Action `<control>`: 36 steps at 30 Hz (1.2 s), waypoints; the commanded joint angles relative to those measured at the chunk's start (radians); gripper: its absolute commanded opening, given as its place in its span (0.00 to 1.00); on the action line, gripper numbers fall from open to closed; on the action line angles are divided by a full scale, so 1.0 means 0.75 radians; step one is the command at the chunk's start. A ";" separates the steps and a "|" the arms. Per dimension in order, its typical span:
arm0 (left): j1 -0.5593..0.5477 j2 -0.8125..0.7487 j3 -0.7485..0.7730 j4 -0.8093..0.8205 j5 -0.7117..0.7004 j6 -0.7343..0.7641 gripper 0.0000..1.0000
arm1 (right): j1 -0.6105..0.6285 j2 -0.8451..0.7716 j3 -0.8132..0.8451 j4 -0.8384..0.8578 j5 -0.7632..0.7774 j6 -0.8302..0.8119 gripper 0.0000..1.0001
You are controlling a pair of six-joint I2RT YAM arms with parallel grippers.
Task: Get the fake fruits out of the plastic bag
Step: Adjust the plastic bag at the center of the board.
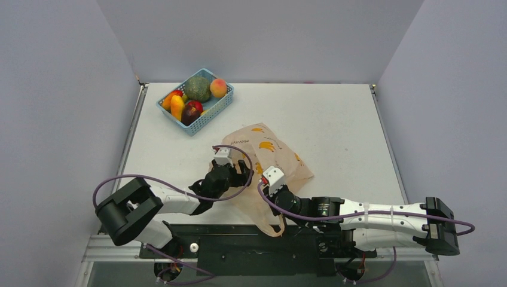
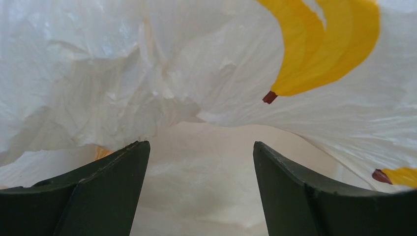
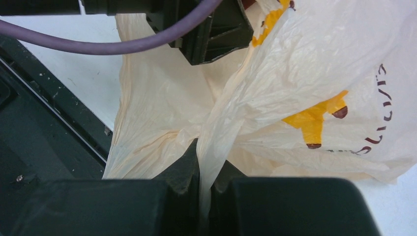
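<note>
A white table (image 1: 341, 119) is seen, walled on three sides. A blue mesh basket (image 1: 210, 113) is set near its far left corner. A crumpled plastic bag (image 1: 275, 149) is spread near the middle, well apart from the basket.

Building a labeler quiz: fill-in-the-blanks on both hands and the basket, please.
The right hand is ___ on the plastic bag.
The left hand, facing the bag's film, stands ___.
The blue basket sits at the table's far ___ corner in the top view.
Missing: shut; open; left.
</note>
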 commanded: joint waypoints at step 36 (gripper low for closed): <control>0.099 -0.404 0.368 -0.498 0.385 0.030 0.86 | -0.259 -0.069 0.403 -0.614 0.245 0.240 0.56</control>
